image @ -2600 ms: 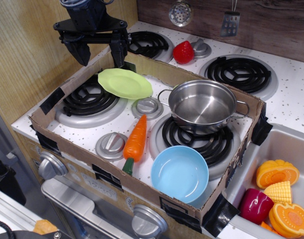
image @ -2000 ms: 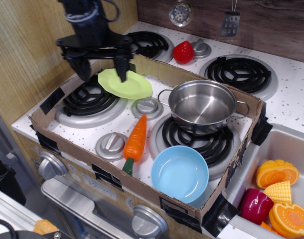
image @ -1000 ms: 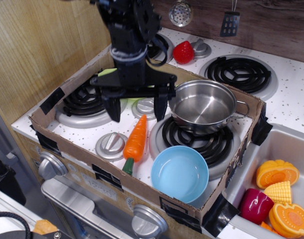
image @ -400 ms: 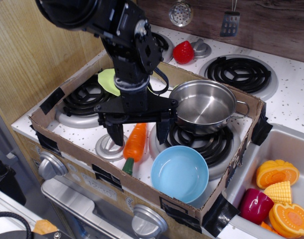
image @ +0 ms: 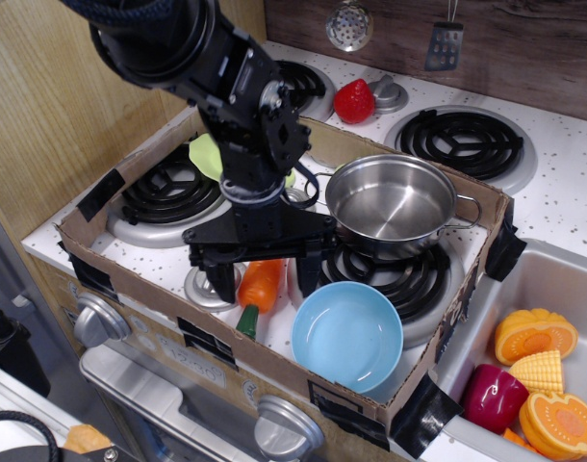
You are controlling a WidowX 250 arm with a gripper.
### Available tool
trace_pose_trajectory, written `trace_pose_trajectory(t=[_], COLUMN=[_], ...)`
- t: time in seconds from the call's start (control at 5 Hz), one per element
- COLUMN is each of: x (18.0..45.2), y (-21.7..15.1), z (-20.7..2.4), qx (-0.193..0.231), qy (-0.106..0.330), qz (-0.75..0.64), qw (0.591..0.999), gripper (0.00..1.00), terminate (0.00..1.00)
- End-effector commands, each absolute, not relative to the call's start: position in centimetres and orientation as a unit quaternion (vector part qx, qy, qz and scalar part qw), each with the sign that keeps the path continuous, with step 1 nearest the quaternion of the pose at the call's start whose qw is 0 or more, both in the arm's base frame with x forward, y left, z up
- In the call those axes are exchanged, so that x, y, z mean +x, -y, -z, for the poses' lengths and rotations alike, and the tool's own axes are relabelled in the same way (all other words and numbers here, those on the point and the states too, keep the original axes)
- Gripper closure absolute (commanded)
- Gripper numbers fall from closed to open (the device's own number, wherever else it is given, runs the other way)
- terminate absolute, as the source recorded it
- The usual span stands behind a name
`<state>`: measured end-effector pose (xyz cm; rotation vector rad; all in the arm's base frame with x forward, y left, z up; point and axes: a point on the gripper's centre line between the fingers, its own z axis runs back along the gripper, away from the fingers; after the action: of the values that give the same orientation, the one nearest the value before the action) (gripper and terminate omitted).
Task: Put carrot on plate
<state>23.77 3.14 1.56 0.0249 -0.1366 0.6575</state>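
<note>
The orange toy carrot (image: 259,286) lies on the stovetop at the front of the cardboard tray, its green stub toward the front wall. My gripper (image: 263,274) is open and straddles the carrot, one finger (image: 220,279) on its left and one finger (image: 306,270) on its right. The upper part of the carrot is hidden under the gripper body. The lime-green plate (image: 207,152) sits on the back-left burner; only a sliver shows beside my arm.
A steel pot (image: 392,204) stands on the right burner, close to the gripper. A light-blue bowl (image: 347,335) sits front right of the carrot. Cardboard walls (image: 140,285) surround the area. A red strawberry (image: 354,100) lies behind the tray. Toy food fills the sink (image: 534,361) at right.
The arm has moved from above the plate at the back left forward and down to the carrot. The open fingers have dropped lower around it. The carrot has not moved.
</note>
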Motion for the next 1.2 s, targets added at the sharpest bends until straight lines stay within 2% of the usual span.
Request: trace_pose_trajectory(t=[0.0, 0.4, 0.6, 1.0], x=[24.0, 24.8, 26.0, 30.5], y=[-3.5, -3.1, -3.9, -8.2], z=[-1.5, -2.3, -4.1, -8.3], qx=[0.032, 0.067, 0.089, 0.129], qy=[0.088, 0.088, 0.107, 0.126], qz=[-0.36, -0.363, -0.34, -0.242], qw=[0.928, 0.925, 0.93, 0.953], gripper=[1.0, 1.0, 1.0, 1.0], terminate=[0.0, 0.0, 0.0, 0.0])
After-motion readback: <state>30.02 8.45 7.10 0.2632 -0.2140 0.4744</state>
